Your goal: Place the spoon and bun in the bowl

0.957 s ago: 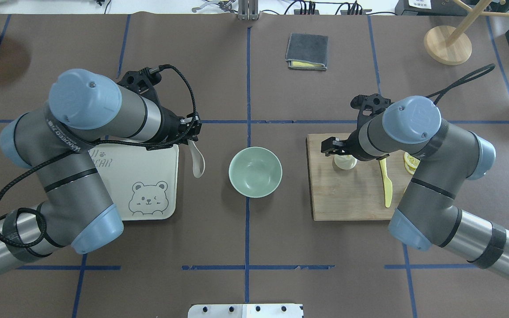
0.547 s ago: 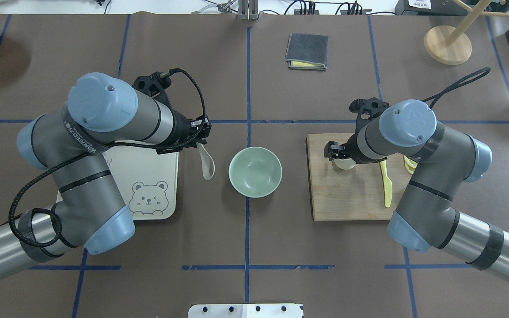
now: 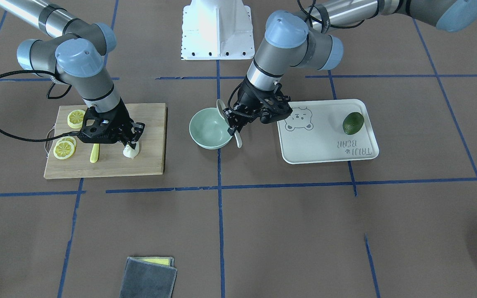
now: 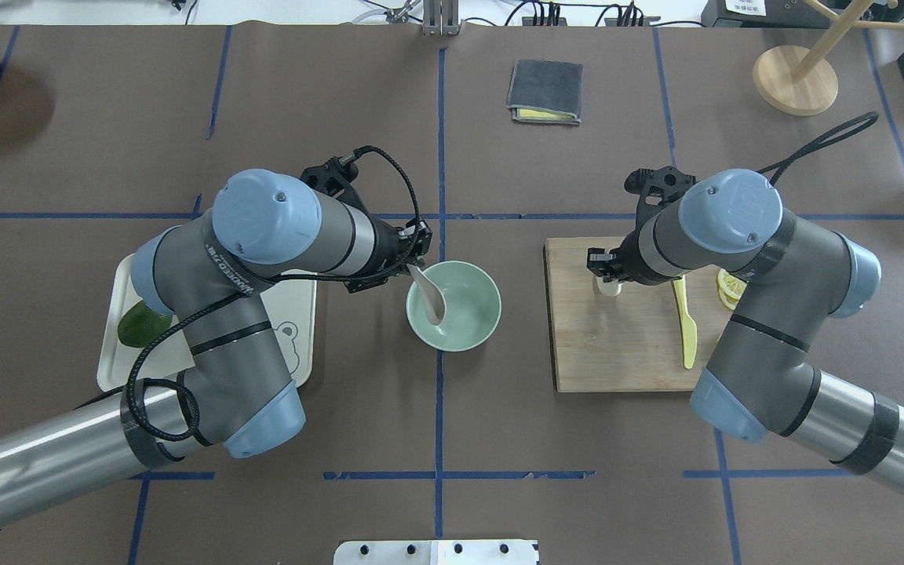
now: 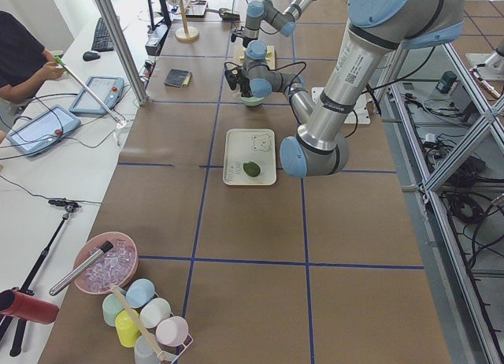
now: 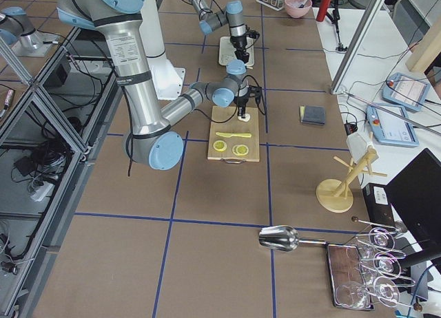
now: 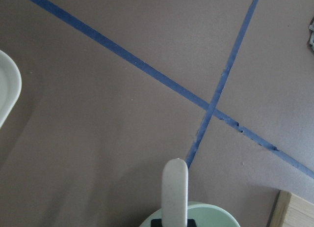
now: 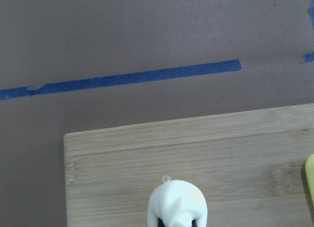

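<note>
Tabletop (image 4: 546,439) centre: left gripper (image 4: 414,265), clamped on your spoon (image 4: 430,294), now reaches the bowl (image 4: 477,314), release-ready; right gripper (image 3: 133,140) sits at the bun (image 3: 131,152), grip unclear.

Mint-green bowl (image 4: 474,315), off-white spoon (image 4: 430,297), white bun (image 3: 131,152), white tray (image 3: 325,145) (bear-print)

Opposite overhead and front cameras, both steeply above the bowl (image 4: 469,315).

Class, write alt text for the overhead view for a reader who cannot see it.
The left gripper holds a white spoon over a green bowl in the middle. The right gripper grips a white bun on a wooden board, near a yellow knife.
</note>
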Controlling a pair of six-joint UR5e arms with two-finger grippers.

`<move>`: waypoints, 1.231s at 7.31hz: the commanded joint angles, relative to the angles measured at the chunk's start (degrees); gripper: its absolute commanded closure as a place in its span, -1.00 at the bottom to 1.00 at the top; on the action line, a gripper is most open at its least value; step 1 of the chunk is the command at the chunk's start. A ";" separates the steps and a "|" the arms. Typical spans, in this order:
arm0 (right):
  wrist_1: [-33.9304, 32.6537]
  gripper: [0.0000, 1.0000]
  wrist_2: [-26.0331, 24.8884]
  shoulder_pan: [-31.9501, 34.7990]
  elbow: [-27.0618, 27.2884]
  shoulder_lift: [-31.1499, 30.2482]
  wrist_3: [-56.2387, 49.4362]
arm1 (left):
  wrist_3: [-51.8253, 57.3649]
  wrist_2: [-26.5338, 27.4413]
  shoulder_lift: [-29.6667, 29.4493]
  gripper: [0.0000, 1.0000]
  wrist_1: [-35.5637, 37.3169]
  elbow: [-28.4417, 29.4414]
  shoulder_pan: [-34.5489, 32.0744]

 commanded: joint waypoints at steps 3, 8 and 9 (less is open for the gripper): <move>-0.09 1.00 1.33 1.82 0.76 0.04 -0.07 | -1.47 3.74 -2.82 1.00 -8.03 7.77 0.41; 0.17 1.00 0.98 1.82 2.69 2.30 0.02 | 0.11 -1.65 -1.51 -1.00 -7.09 2.63 -2.38; 0.26 1.00 0.89 1.55 2.70 4.67 0.37 | 1.59 -5.26 2.94 -1.00 -6.74 -2.44 -4.67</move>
